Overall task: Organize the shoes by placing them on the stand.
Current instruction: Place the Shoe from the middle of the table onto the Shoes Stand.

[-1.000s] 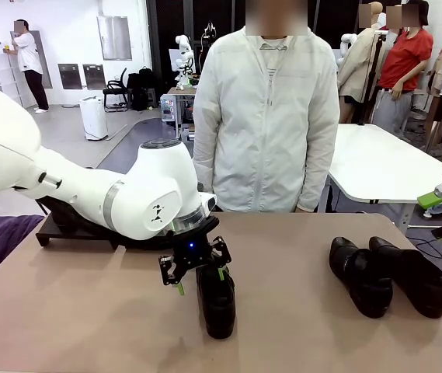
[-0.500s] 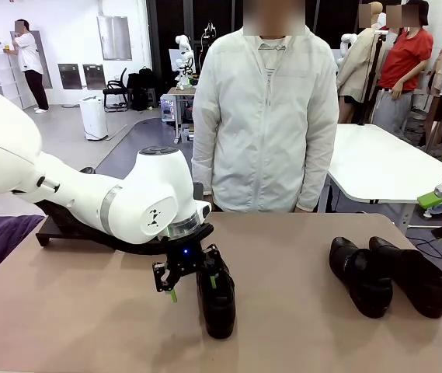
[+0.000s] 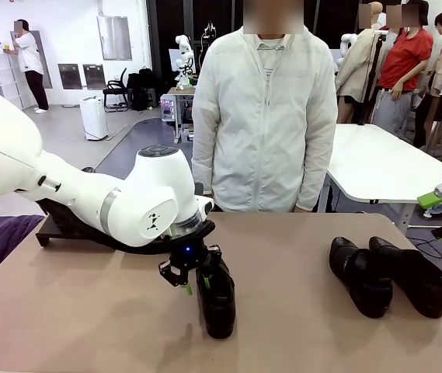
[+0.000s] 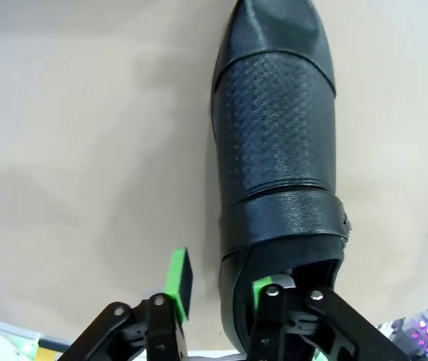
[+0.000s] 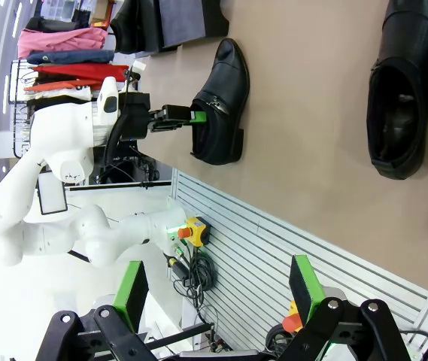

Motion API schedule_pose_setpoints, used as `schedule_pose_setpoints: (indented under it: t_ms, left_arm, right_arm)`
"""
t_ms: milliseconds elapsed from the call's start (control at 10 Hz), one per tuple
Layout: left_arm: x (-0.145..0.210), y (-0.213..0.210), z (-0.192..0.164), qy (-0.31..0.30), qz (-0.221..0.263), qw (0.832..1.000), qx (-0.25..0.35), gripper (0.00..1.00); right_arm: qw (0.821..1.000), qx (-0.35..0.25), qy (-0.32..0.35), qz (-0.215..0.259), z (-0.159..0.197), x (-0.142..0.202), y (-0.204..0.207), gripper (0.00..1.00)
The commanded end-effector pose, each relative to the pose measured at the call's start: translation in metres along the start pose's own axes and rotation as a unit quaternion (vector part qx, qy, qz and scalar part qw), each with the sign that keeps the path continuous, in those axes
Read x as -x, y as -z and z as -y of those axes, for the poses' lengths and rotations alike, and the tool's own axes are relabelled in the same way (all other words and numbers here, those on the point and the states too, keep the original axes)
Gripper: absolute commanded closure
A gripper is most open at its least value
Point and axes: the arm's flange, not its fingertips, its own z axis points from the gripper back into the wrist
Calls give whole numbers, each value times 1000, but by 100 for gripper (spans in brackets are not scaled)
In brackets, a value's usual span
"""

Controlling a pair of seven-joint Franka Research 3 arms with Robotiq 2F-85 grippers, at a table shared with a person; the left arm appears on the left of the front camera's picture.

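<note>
While upright — shoe (image 4: 277,150) wall within left gripper (image 4: 220,277)

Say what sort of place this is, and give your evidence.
Probably a robotics lab in an open hall: a white robot arm over a tan table with black leather shoes, and a white table behind.

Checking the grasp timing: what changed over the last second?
The left pincer narrowed its jaws around the side wall of the middle shoe, one finger inside, one outside; the outer pad is not yet touching. That shoe, the two right-hand shoes and the open right pincer stayed put.
</note>
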Motion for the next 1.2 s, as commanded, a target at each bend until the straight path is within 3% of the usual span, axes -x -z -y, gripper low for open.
schedule_pose_setpoints:
  t_ms: [0,500,800,1100]
  left_arm:
    - [8,2,3,3,28,1000,1,100]
    - [19,-19,3,31,42,998,15,100]
    - [40,-106,-14,143,43,987,51,100]
    - [31,-167,-79,189,94,975,67,100]
  right_arm:
    - [1000,4,0,-6,-1,0,-3,0]
    - [1000,4,0,-6,-1,0,-3,0]
    - [1000,4,0,-6,-1,0,-3,0]
    - [1000,4,0,-6,-1,0,-3,0]
